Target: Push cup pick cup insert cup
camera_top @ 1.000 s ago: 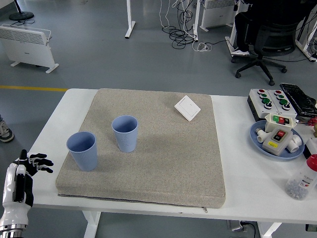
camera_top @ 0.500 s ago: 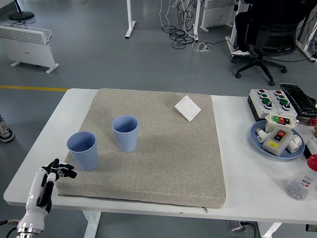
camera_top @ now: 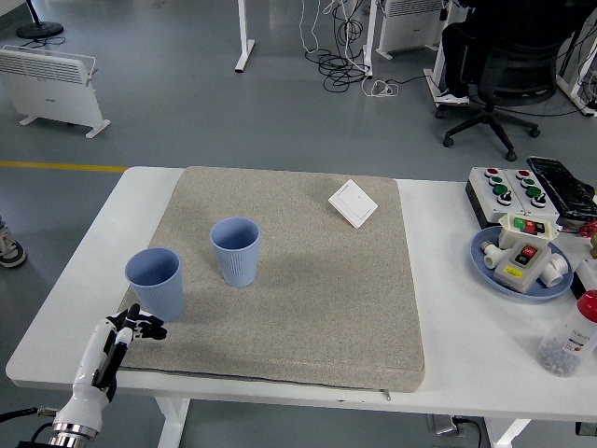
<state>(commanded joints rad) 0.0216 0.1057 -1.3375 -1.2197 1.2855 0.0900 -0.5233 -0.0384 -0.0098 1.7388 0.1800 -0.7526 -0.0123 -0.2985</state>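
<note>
Two light blue ribbed cups stand upright on a beige mat (camera_top: 308, 280). One cup (camera_top: 157, 284) is at the mat's left edge; the other cup (camera_top: 236, 251) is a little to its right and farther back. My left hand (camera_top: 131, 329) comes in from the lower left, fingers spread and holding nothing, just in front of and below the left cup, not touching it. The right arm is out of sight.
A white square switch plate (camera_top: 354, 203) lies at the mat's far right. On the table's right side are a button box (camera_top: 511, 191), a blue plate (camera_top: 487, 261) holding small switch boxes, and a clear bottle (camera_top: 569, 338).
My left hand has moved right and forward, from the table's left edge up onto the mat's front left corner, closer to the left cup. The cups have not moved.
</note>
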